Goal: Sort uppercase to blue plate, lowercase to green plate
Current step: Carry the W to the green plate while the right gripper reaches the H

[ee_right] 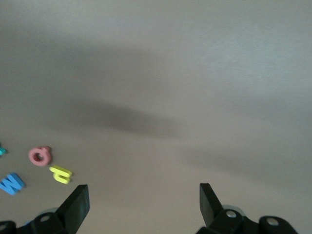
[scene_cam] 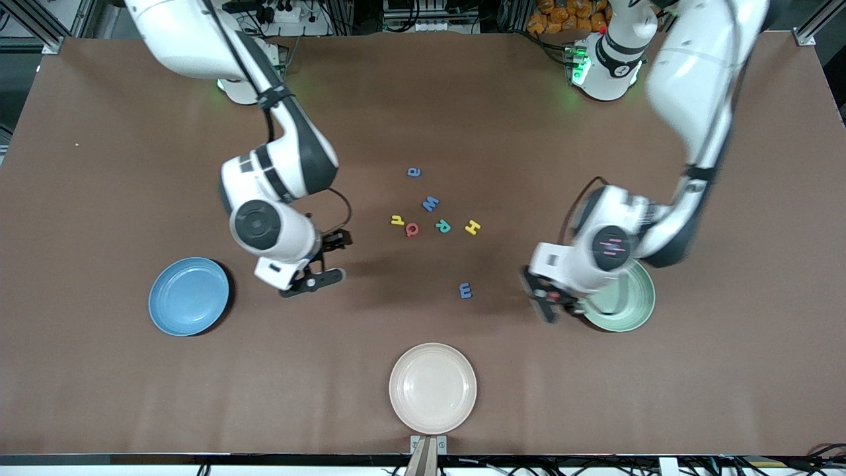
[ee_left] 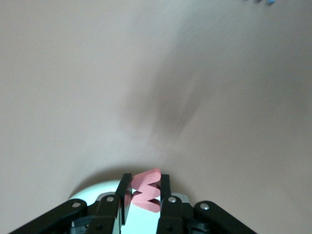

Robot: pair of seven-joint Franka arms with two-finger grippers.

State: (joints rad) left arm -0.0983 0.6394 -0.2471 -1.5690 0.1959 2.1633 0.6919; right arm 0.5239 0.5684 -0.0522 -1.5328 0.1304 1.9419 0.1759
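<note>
**Red w pinched in my left claw**

Red foam w (ee_left: 147, 192) sits clamped between my left gripper (ee_left: 146, 195) fingers, held over the rim of the green plate (scene_cam: 640, 311). My right gripper (scene_cam: 328, 259) moves spread wide and empty above bare table, between the blue plate (scene_cam: 188, 296) and the loose letters.

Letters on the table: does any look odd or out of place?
One blue m lies apart from the cluster, nearer the camera. The red w is off the table, shut in the left gripper by the green plate.
</note>
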